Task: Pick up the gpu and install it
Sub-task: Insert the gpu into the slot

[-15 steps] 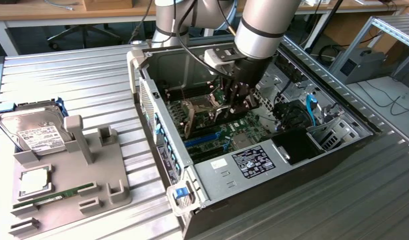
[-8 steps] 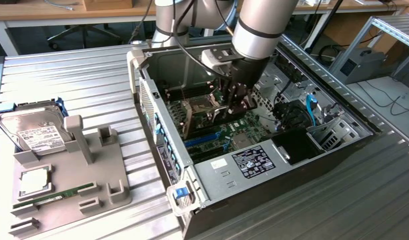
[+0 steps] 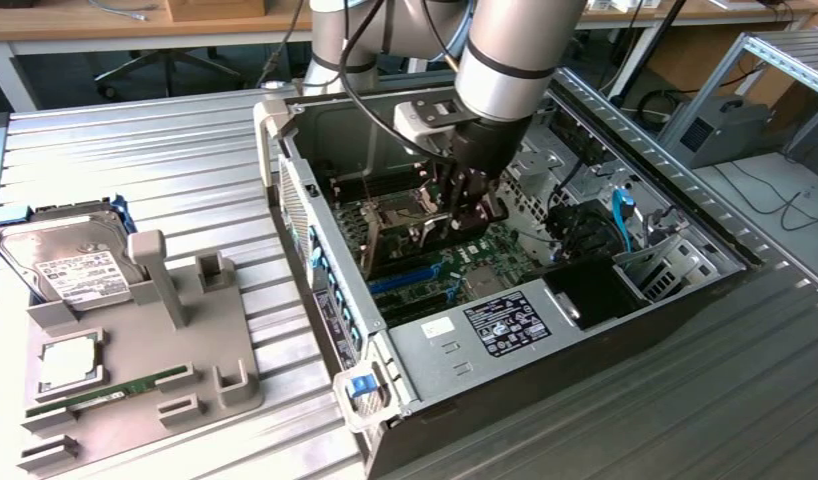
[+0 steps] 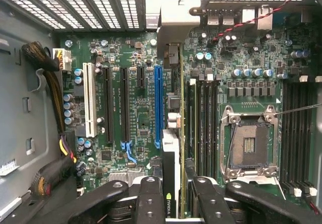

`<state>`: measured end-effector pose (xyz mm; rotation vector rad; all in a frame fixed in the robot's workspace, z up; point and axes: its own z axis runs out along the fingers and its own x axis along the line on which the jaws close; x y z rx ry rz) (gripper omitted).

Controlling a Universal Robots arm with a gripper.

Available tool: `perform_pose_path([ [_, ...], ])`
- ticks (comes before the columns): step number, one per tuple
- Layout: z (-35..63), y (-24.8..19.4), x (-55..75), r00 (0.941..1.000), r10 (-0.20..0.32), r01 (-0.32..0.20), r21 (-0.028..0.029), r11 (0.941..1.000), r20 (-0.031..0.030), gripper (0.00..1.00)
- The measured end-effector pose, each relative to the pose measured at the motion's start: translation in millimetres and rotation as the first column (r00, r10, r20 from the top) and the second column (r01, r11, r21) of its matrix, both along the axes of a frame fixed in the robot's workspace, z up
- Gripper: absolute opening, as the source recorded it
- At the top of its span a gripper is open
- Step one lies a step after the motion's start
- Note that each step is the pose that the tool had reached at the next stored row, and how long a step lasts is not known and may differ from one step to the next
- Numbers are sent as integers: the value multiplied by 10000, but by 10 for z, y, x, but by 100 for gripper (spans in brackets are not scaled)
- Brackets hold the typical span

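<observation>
My gripper point(image 4: 177, 204) is clamped on the gpu point(image 4: 171, 153), a finger point(image 4: 151, 199) on each face of the card. I hold it edge-on inside the open computer case point(image 3: 423, 350). It hangs over the motherboard point(image 4: 251, 58), just beside the long blue slot point(image 4: 158, 105). I cannot tell whether it touches the board. Its silver bracket point(image 4: 178, 12) is at the case's vented rear wall point(image 4: 100, 7). The CPU socket point(image 4: 250, 146) lies to one side.
</observation>
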<state>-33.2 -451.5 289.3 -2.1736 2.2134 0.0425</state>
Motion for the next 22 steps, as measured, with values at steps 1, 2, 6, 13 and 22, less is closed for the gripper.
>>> perform_pose_path([
  [1, -3, 0, -6, 10000, 0, 0, 1, 10000, 10, 27],
  [2, -11, 0, -10, 10000, 0, 0, 4, 10000, 20, 27],
  [6, -42, -2, -12, 10000, -1, 1, 1, 10000, 24, 27],
  [13, -70, -7, -31, 10000, 0, 0, 1, 10000, 39, 27],
  [22, -73, -28, -107, 10000, 1, -1, 2, 10000, 39, 27],
])
